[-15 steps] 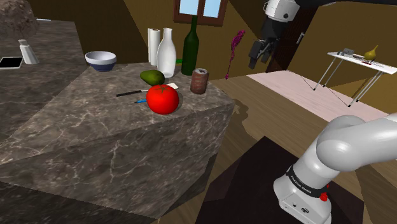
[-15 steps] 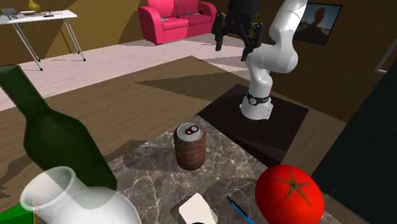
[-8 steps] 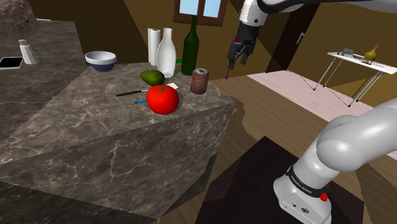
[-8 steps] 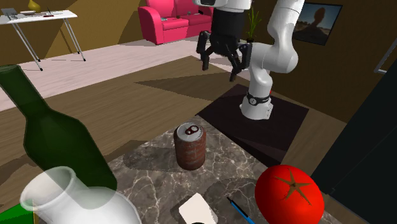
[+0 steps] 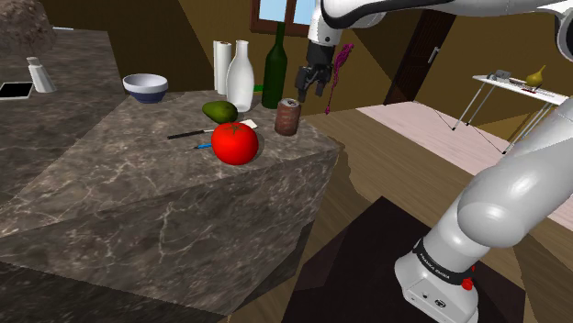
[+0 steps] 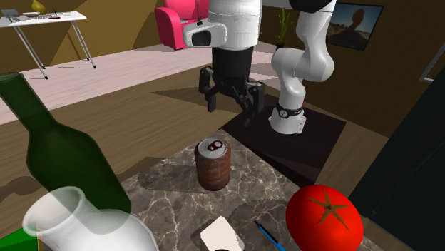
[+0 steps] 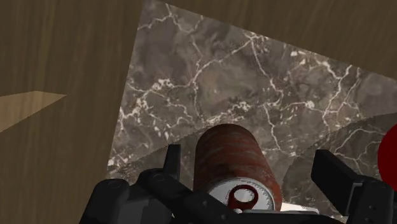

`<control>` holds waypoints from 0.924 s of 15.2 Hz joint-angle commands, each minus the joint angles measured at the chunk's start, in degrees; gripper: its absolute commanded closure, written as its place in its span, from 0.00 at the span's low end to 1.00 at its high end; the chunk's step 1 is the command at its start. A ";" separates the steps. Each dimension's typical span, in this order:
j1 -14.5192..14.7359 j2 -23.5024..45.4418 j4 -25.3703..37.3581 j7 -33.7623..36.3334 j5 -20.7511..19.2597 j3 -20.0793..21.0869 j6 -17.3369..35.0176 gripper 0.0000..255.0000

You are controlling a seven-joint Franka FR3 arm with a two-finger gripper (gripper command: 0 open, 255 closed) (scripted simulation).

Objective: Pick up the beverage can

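Note:
A rusty brown beverage can [image 5: 287, 116] with a silver pull-tab lid stands upright near the far corner of the marble counter [image 5: 165, 202]. My black gripper [image 5: 312, 84] hangs open above the can, slightly towards the shoulder view's right, and touches nothing. The second exterior view has the can [image 6: 213, 164] on the counter corner with the gripper [image 6: 229, 110] over and behind it, fingers spread. Through the wrist camera the can [image 7: 234, 162] lies below the gripper [image 7: 247, 158], between the two spread fingers [image 7: 170, 162], well clear of both.
A red tomato [image 5: 235, 142], an avocado [image 5: 219, 111], a blue pen and a knife [image 5: 193, 135] lie near the can. A green bottle [image 5: 275, 69], a white bottle [image 5: 241, 78] and a bowl [image 5: 145, 87] stand behind. The counter edge drops to wooden floor just beyond the can.
The arm has swung from the shoulder view's right towards the counter and come lower. The gripper now hangs over the can, still open. The can has not moved.

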 commanded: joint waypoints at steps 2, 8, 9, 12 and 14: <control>0.18 7.24 5.77 -0.81 0.45 0.14 0.64 0.00; 0.23 9.22 3.87 -0.85 0.46 0.20 4.36 0.00; 0.24 9.38 3.29 -0.83 0.45 0.20 5.10 0.00; 0.24 9.66 2.40 -0.80 0.42 0.20 6.26 0.00; 0.20 9.64 2.34 -0.88 0.42 0.17 6.30 1.00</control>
